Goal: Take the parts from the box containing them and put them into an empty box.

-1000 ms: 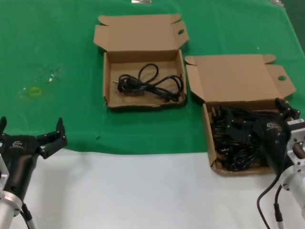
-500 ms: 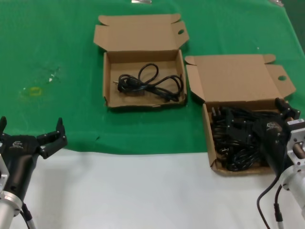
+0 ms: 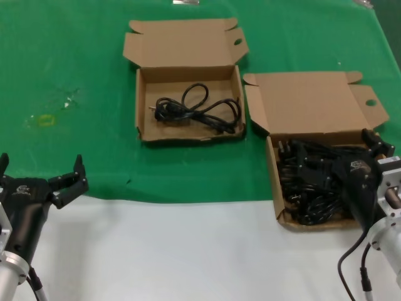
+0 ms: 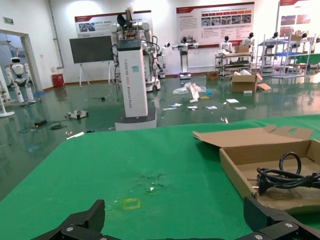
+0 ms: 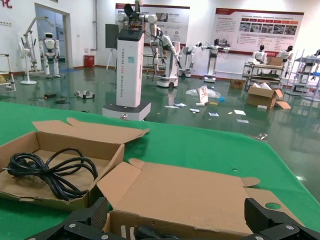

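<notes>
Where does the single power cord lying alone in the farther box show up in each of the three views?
Head view: the single power cord lies inside the farther box, upper centre.
Left wrist view: at the right edge, coiled in that box.
Right wrist view: at the left, coiled in that box.
Shared landmark: the box's raised flap lid behind the cord.

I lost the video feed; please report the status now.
Right gripper open over full box of cords. Left gripper open, idle near table edge. One cord in other box. Nothing obstructing.
</notes>
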`<state>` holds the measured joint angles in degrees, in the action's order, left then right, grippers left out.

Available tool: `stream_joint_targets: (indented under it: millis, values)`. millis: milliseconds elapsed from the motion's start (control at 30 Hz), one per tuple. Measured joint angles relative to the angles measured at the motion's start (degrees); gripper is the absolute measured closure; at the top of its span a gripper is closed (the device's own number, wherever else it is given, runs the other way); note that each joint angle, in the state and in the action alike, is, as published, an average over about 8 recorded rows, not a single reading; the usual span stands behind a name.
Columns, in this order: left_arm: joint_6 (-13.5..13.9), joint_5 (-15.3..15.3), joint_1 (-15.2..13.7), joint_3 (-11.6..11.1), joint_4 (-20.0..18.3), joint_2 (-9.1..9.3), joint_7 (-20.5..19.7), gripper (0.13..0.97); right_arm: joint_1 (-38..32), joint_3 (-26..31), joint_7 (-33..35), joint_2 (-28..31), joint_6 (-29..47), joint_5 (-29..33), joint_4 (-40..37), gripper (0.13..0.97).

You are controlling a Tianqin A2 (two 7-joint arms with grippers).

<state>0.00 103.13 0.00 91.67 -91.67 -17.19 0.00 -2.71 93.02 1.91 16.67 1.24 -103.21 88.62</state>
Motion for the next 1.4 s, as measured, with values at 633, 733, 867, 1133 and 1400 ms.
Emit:
stream_joint_targets:
  millis: [633, 733, 867, 1133, 1400]
  values:
    - [0.0, 0.0, 0.0, 0.0, 0.0, 0.00, 0.0, 0.132, 0.0, 0.0, 0.0, 0.0, 0.0, 0.0, 0.0, 0.129]
    - [0.0, 0.0, 0.0, 0.0, 0.0, 0.00, 0.0, 0.132, 0.0, 0.0, 0.0, 0.0, 0.0, 0.0, 0.0, 0.129]
    - [0.0, 0.0, 0.0, 0.0, 0.0, 0.00, 0.0, 0.132, 0.0, 0.0, 0.0, 0.0, 0.0, 0.0, 0.0, 0.129]
    - [0.0, 0.0, 0.0, 0.0, 0.0, 0.00, 0.0, 0.132, 0.0, 0.0, 0.0, 0.0, 0.0, 0.0, 0.0, 0.129]
    - [0.0, 0.0, 0.0, 0.0, 0.0, 0.00, 0.0, 0.132, 0.0, 0.0, 0.0, 0.0, 0.0, 0.0, 0.0, 0.129]
